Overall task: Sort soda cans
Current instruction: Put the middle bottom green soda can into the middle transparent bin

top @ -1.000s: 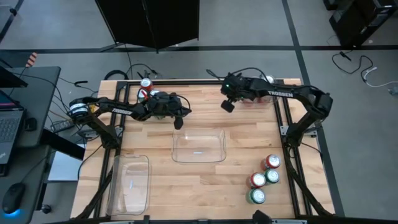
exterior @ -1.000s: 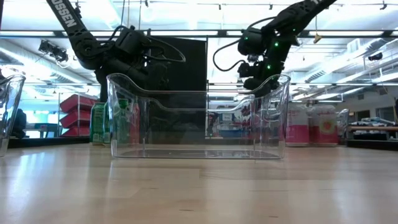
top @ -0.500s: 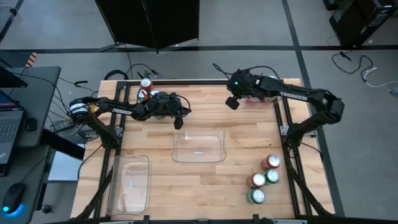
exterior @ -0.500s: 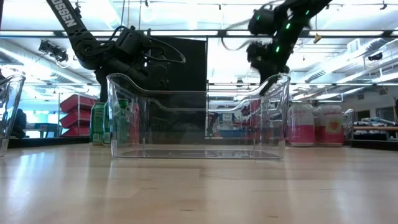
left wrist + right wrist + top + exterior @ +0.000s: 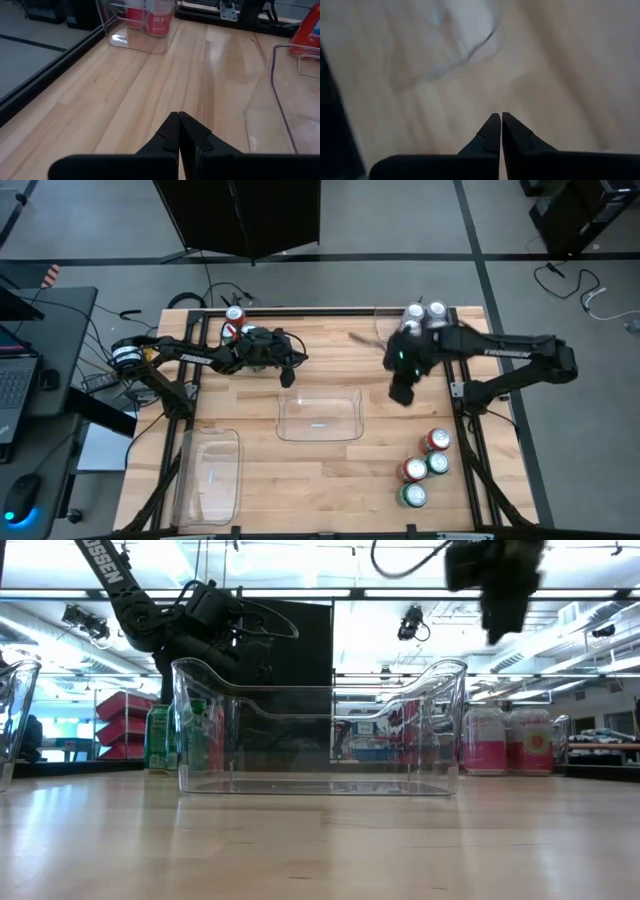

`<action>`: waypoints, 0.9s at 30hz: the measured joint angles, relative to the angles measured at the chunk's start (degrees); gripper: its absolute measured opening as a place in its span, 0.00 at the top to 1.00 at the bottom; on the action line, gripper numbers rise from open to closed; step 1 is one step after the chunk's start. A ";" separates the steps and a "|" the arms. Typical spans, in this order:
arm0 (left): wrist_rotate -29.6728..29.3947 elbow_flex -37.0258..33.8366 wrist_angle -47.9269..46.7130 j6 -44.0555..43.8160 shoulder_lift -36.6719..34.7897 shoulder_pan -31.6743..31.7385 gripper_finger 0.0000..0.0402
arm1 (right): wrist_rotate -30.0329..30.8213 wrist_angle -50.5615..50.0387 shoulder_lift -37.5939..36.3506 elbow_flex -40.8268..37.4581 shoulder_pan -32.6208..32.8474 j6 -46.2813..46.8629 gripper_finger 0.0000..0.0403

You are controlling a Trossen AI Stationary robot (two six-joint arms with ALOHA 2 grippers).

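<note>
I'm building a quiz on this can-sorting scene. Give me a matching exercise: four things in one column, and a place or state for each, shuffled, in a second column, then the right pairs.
Things
1. right gripper
2. left gripper
3. middle bin
4. group of four cans

Places or states
A. standing on the table's near right part, outside any bin
B. shut, just beyond the middle bin's far left corner
C. holding nothing, at the table's centre
D. shut, between the middle bin and the table's right edge

Pairs: 1-D, 2-B, 3-C, 4-A

Right gripper blurred (its wrist view too)
</note>
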 joint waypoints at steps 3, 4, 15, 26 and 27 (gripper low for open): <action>0.02 -0.02 -0.14 -0.02 0.00 -0.02 0.99 | 0.44 -1.53 -0.74 0.00 8.32 4.40 0.95; 0.02 -0.01 -0.20 -0.02 0.00 -0.04 0.99 | 1.36 -1.76 -1.03 0.00 11.18 6.86 0.94; 0.02 -0.01 -0.25 -1.33 0.00 -0.07 0.99 | 5.40 -3.47 -1.40 -0.01 38.26 34.86 0.54; 0.02 -0.01 -0.90 -1.90 0.00 -0.09 0.99 | 9.54 -4.84 2.64 -0.02 50.96 40.79 0.23; 0.02 0.00 -0.91 -1.90 0.00 -0.09 0.99 | 9.54 -5.05 3.32 -0.02 51.54 41.28 0.22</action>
